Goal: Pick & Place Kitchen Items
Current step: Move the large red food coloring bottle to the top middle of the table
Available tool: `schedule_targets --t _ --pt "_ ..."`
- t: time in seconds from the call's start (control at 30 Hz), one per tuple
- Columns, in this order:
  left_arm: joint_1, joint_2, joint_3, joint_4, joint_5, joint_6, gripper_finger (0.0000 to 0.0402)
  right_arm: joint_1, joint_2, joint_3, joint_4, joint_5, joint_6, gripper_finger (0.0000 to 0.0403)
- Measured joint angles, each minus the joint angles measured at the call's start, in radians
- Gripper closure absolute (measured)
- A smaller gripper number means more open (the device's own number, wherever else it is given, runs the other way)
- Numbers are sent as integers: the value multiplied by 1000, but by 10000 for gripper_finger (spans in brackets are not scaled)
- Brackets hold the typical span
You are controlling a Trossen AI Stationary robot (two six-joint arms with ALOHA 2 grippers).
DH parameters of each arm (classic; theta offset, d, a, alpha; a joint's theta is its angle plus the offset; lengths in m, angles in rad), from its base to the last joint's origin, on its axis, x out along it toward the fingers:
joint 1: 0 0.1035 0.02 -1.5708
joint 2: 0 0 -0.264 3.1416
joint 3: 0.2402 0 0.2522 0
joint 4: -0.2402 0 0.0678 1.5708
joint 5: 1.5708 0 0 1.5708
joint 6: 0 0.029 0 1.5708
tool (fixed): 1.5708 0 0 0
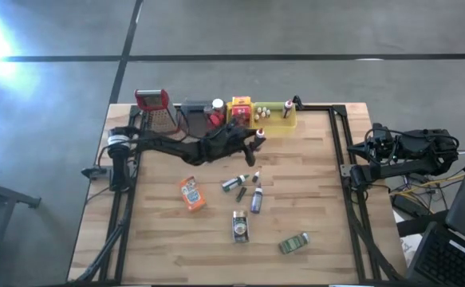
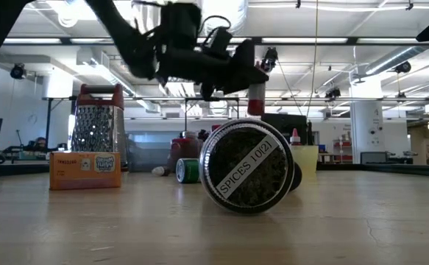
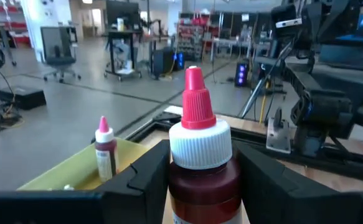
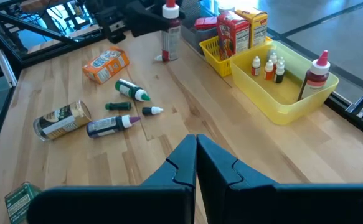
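Observation:
My left gripper (image 1: 258,137) hovers at the table's far middle, shut on a dark red bottle (image 3: 197,143) that has a white cap and a red nozzle. Just beyond it stands the yellow tray (image 1: 278,118), where a like bottle (image 3: 104,149) and several tiny bottles (image 4: 268,65) stand upright. An orange packet (image 1: 191,193), small bottles (image 1: 234,183), a purple bottle (image 1: 256,199), a spice jar (image 1: 240,226) and a green tin (image 1: 293,243) lie loose on the wood. My right gripper (image 4: 197,149) waits shut off the table's right edge. My left gripper pinches the bottle's dark red body (image 3: 181,186), just below the white cap, between its two fingers (image 3: 147,177). The fingers lie level and come from the table's left side. The bottle stands upright, nozzle up, lifted clear of the table.
A red-topped grater (image 1: 156,110) and a grey tray (image 1: 194,113) stand at the far left, and a yellow basket (image 4: 213,46) with red boxes sits beside the yellow tray. A dark frame rail (image 1: 340,143) runs along the table's right side. Bare wood lies to the right.

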Motion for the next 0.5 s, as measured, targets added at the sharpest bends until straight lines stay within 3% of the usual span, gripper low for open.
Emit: schedule_targets --t 0.17,0.5 --pt "1 62 -54 163 -1 5 236 0 0 0 0 0 0 394" --pt "-6 262 -20 352 -27 64 236 0 0 0 0 0 0 394"
